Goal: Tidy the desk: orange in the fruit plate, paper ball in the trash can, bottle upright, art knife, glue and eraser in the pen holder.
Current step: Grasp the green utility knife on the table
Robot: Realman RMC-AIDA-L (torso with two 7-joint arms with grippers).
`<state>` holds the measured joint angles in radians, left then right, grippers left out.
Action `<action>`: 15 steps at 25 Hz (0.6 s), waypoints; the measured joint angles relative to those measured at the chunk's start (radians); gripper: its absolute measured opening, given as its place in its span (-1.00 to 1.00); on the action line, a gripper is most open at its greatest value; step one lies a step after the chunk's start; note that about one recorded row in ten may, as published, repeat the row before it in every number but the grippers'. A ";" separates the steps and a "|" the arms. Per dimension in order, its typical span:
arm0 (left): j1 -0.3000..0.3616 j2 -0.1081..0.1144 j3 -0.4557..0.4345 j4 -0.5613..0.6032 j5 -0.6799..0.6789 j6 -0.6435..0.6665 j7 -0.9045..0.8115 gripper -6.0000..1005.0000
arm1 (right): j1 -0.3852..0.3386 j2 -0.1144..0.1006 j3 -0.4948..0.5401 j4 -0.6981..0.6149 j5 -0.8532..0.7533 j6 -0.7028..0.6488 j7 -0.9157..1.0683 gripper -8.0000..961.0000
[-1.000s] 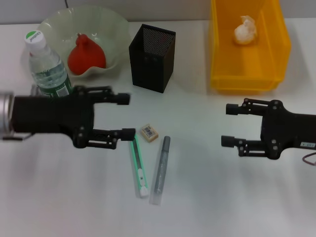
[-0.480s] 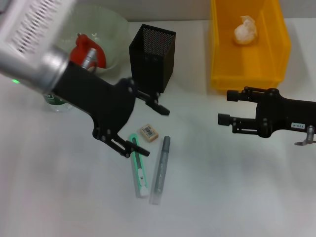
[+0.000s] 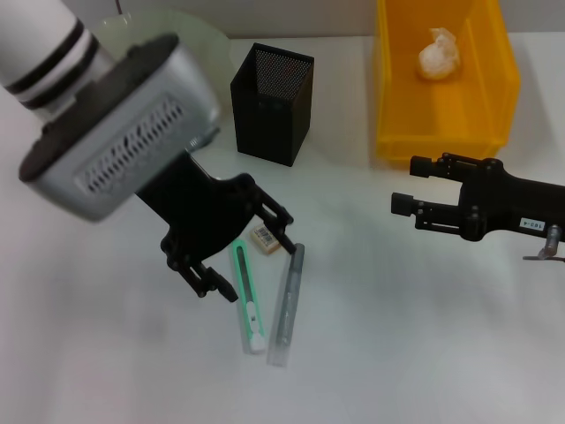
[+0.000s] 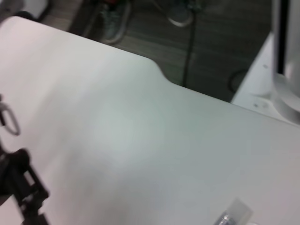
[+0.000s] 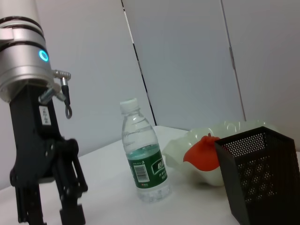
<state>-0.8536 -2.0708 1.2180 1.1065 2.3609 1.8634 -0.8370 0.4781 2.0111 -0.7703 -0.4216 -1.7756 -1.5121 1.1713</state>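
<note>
Left gripper [image 3: 240, 256] points down over the desk [image 3: 424, 353], fingers spread wide, straddling the top end of the green art knife [image 3: 246, 297] without closing on it. Knife lies flat, just beside the grey glue stick [image 3: 285, 307], roughly parallel. Eraser [image 3: 264, 236] sits at the knife's upper end, partly behind one finger. Black mesh pen holder [image 3: 272, 103] stands behind them. Right gripper [image 3: 409, 184] hangs to the right, fingers apart, holding nothing, in front of the yellow bin [image 3: 441, 84]; paper ball [image 3: 439, 51] rests inside the bin. Right wrist view: bottle [image 5: 144, 157] upright, orange [image 5: 202, 155] in the pale plate [image 5: 180, 149].
</note>
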 joint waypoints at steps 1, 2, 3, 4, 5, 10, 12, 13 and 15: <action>0.000 0.000 0.000 0.000 0.000 0.000 0.000 0.56 | -0.001 0.003 0.002 0.001 0.000 0.000 -0.003 0.55; 0.004 -0.001 0.041 0.018 0.002 -0.008 0.012 0.56 | -0.002 0.005 0.002 0.002 -0.001 0.001 -0.005 0.55; 0.013 -0.002 0.099 0.045 0.012 -0.027 0.019 0.56 | -0.002 0.008 0.002 0.003 -0.003 0.002 -0.006 0.55; 0.017 -0.002 0.120 0.056 0.019 -0.037 0.020 0.56 | -0.002 0.010 0.001 0.003 -0.004 0.003 -0.006 0.55; 0.023 -0.004 0.152 0.071 0.029 -0.053 0.024 0.56 | -0.002 0.012 -0.003 0.003 -0.007 0.004 -0.007 0.55; 0.038 -0.007 0.247 0.108 0.060 -0.091 0.053 0.56 | -0.003 0.012 -0.008 0.003 -0.009 0.005 -0.007 0.55; 0.041 -0.007 0.270 0.114 0.067 -0.099 0.060 0.56 | -0.003 0.012 -0.009 0.003 -0.010 0.006 -0.007 0.55; 0.043 -0.008 0.289 0.116 0.071 -0.105 0.065 0.56 | -0.003 0.012 -0.009 0.003 -0.010 0.009 -0.008 0.55; 0.049 -0.008 0.363 0.118 0.102 -0.147 0.077 0.56 | -0.003 0.013 -0.006 0.003 -0.011 0.017 -0.008 0.55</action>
<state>-0.8043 -2.0788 1.5812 1.2248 2.4632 1.7168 -0.7601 0.4754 2.0246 -0.7763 -0.4188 -1.7862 -1.4949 1.1635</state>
